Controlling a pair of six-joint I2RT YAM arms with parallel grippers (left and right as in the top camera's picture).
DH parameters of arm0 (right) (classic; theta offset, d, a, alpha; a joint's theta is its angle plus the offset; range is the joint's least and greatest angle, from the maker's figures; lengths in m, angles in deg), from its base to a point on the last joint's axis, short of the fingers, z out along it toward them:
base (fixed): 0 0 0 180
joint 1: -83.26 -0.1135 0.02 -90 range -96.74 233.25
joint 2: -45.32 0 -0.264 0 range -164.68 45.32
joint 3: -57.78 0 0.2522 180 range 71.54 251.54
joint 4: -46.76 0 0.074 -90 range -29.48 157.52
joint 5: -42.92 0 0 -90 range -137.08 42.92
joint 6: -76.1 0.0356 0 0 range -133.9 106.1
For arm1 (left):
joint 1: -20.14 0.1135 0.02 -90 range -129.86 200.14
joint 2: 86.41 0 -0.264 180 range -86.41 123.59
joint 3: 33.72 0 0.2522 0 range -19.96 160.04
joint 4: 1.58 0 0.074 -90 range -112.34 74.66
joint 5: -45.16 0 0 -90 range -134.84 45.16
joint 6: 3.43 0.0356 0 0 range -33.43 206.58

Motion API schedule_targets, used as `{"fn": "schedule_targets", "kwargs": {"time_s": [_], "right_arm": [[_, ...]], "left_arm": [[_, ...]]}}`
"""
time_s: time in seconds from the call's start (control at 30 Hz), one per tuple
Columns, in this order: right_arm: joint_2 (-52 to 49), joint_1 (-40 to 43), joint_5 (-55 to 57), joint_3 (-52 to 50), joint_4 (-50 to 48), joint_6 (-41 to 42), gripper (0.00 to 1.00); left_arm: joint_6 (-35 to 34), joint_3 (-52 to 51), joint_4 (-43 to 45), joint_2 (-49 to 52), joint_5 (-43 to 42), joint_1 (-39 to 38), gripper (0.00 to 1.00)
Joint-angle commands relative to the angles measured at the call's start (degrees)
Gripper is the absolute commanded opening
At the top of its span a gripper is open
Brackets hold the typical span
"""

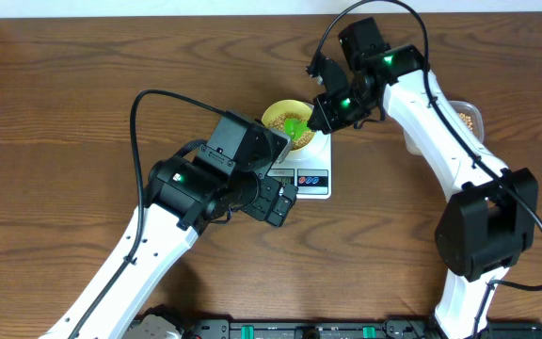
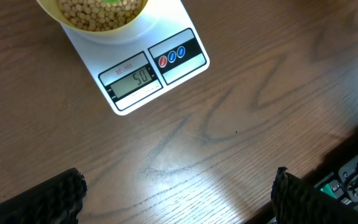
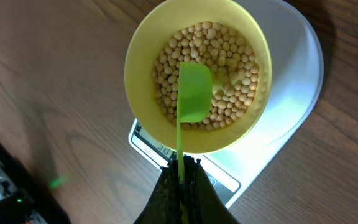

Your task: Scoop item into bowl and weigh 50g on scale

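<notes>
Green scoop point(image 3: 194, 93) over the yellow bowl point(image 3: 140, 59) of beans point(image 3: 229, 59) on the white scale point(image 2: 166, 25).
My right gripper point(image 3: 182, 167) clenches the scoop handle from the bowl's two o'clock, so strays drop inside; my left gripper point(image 2: 179, 199) hangs spread, empty, at seven o'clock, its camera facing the display point(image 2: 132, 82), apparently reading 50.

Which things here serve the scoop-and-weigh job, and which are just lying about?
Job in hand: soybeans, pale yellow bowl, white kitchen scale, green scoop, right end effector, clear tub.
Lying about: black hardware strip, left end effector (open, empty).
</notes>
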Motion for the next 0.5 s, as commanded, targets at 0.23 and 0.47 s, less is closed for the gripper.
{"fn": "schedule_targets", "kwargs": {"time_s": [0.23,0.47], "right_arm": [[-1.97,-1.29,7.04,-0.22,-3.32,0.48,0.01],[-1.97,-4.39,15.43,-0.22,-3.48,-0.39,0.01]], "left_arm": [[-0.04,-0.11,0.04,-0.07,-0.48,0.24,0.98],[-0.04,-0.11,0.04,-0.07,-0.48,0.24,0.98]]}}
